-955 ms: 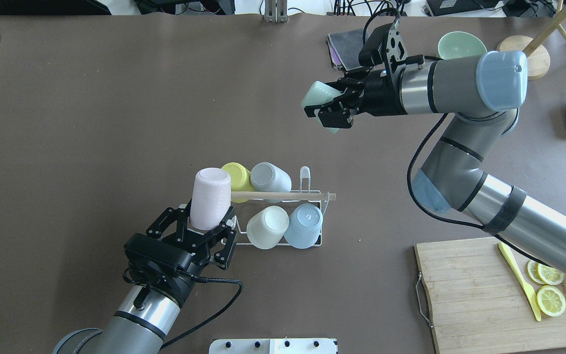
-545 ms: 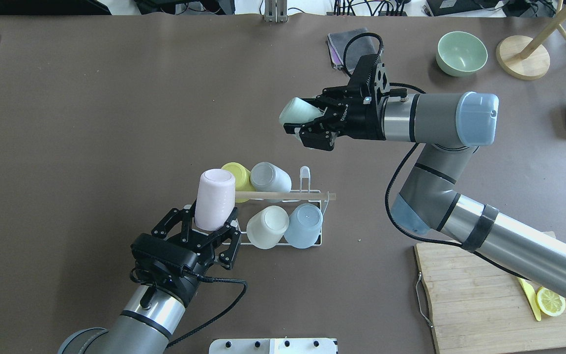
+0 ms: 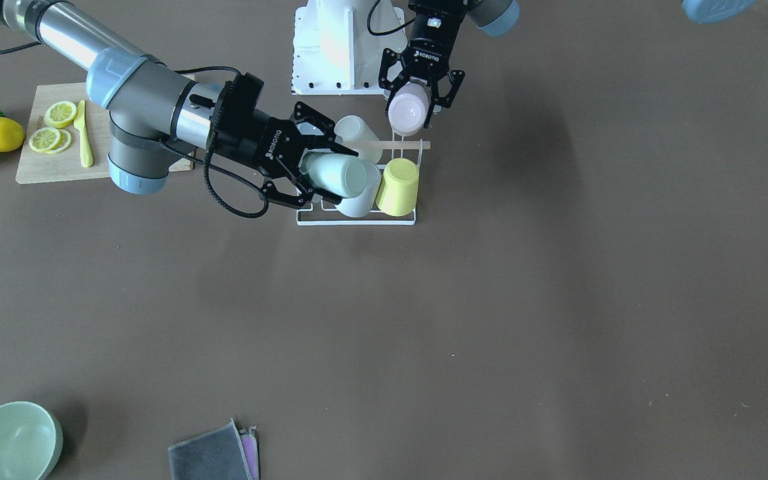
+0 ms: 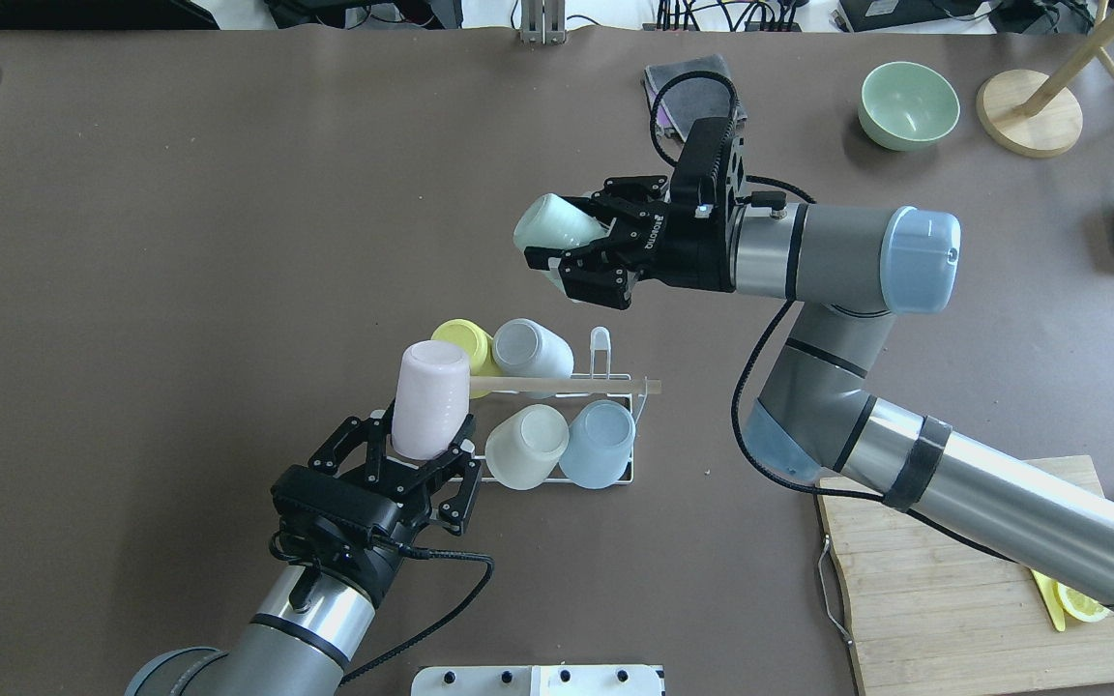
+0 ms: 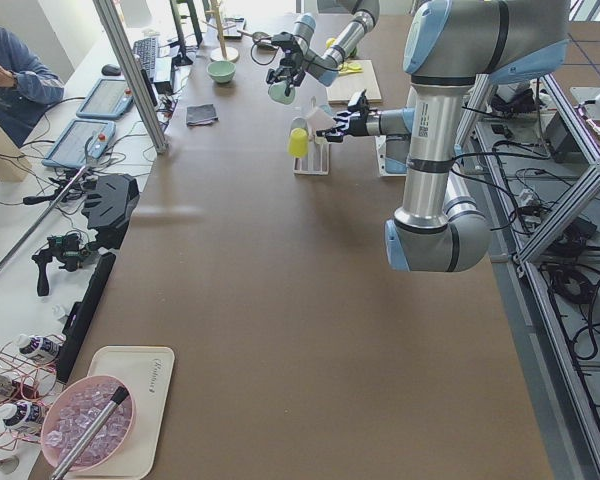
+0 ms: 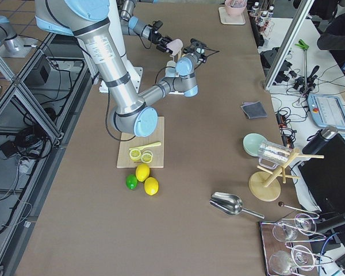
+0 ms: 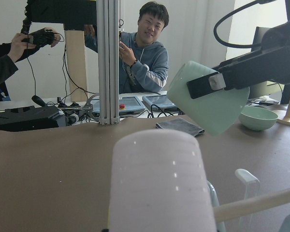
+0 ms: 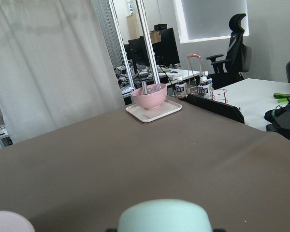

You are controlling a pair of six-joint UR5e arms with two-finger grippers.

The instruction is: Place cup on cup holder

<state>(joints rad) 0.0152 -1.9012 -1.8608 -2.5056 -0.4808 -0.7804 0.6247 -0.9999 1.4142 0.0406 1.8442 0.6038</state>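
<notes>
Left gripper [image 4: 422, 447] clamped on pink cup [image 4: 429, 396] at near-left end of cup holder [image 4: 567, 386], right gripper [image 4: 567, 232] gripping mint cup [image 4: 549, 222] aloft beyond far row; 4 racked cups [image 4: 528, 445], centre each mouth over a free prong [image 4: 600, 340], lower straight.

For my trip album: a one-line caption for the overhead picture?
Left pincer grips a pink cup by the cup holder; right pincer holds a mint cup aloft.
</notes>
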